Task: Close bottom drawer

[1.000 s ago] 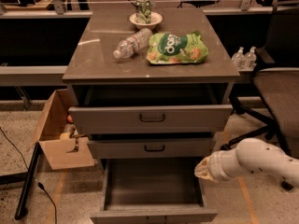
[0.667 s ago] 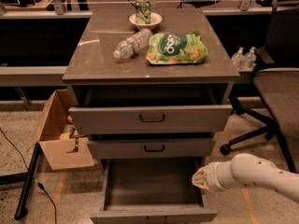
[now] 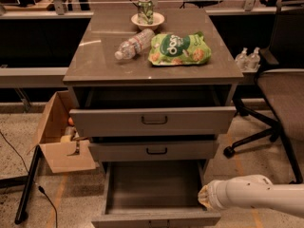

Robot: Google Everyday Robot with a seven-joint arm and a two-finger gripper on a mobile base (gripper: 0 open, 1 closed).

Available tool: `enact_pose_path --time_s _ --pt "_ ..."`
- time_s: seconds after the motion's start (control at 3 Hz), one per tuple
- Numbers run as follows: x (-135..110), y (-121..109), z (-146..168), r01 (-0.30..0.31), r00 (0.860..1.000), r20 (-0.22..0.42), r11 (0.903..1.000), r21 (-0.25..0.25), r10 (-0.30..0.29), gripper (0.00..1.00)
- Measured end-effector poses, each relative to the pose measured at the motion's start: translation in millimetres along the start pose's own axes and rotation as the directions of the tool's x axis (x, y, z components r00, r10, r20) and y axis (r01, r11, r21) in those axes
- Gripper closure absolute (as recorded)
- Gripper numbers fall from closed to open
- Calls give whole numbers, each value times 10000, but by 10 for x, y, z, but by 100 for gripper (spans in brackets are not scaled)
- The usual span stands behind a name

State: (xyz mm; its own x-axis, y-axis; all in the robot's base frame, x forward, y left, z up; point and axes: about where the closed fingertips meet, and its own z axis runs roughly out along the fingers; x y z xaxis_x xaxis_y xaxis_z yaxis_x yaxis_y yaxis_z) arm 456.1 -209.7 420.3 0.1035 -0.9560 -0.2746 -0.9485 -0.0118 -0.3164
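Observation:
The bottom drawer [image 3: 154, 186] is pulled far out, and its long grey tray is bare. Its low front [image 3: 156, 219] lies at the lower edge of the view, where the dark handle barely shows. The white arm reaches in from the lower right. My gripper [image 3: 204, 197] is at the arm's tan tip, right beside the drawer's right wall near its front corner. The middle drawer [image 3: 152, 151] and the tall top drawer [image 3: 152, 121] above it both stand partly out.
On the cabinet top lie a green chip bag [image 3: 179, 48], a plastic bottle [image 3: 134, 44] and a can in a bowl [image 3: 146, 14]. An open cardboard box [image 3: 57, 137] stands on the floor at the left. An office chair [image 3: 280, 99] stands at the right.
The arm has moved down, from beside the middle drawer's height to the front right corner of the bottom drawer. The drawers have not moved.

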Motion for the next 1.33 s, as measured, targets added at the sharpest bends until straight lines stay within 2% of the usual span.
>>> enact_pose_path --time_s 0.33,0.67,1.0,1.33 --pt "34 -3 101 -78 10000 -32 10000 6 78 100" --pt "105 -45 401 346 9989 320 9988 340 -357 100" --pt "275 68 722 673 9959 579 9973 293 -689 100" --pt "466 246 872 516 9966 649 9987 -28 -513 100"
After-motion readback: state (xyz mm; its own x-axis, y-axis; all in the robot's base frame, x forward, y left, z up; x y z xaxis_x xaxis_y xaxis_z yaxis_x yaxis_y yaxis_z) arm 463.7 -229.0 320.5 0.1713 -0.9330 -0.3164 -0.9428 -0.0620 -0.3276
